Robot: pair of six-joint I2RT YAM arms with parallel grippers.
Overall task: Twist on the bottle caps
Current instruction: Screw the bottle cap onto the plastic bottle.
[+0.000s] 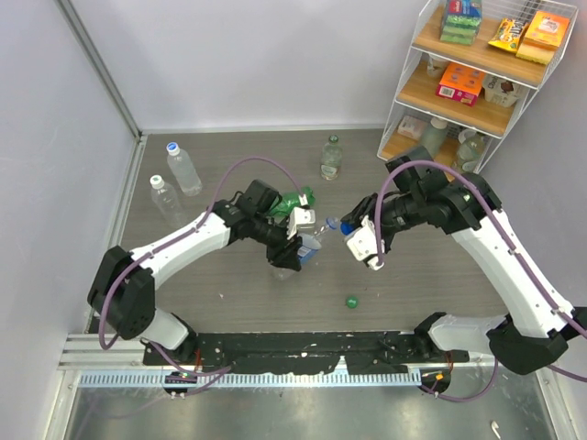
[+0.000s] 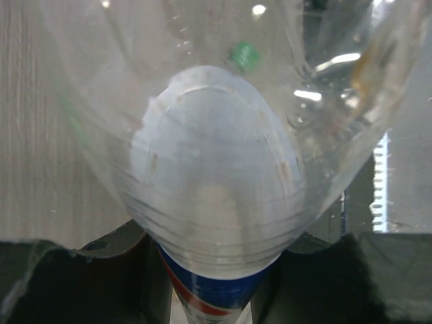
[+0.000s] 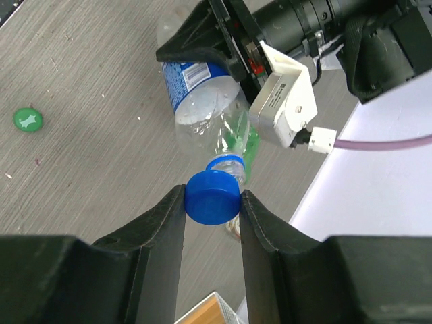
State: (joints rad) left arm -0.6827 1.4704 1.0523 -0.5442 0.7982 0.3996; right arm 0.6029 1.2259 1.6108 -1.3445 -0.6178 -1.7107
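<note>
Right wrist: right hand pinching blue cap at cola bottle mouth; left hand clamping bottle.

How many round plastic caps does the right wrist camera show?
2. The green plastic cap lies on the table; the blue plastic cap is held by the right gripper, at the mouth of the clear blue-labelled bottle. Others may be hidden.

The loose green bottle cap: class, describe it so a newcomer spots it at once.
On the grey wood-grain table, look just beyond the black base rail at the near edge. The small round green plastic cap lies there alone; the round blue plastic cap is pinched by the right gripper.
</note>
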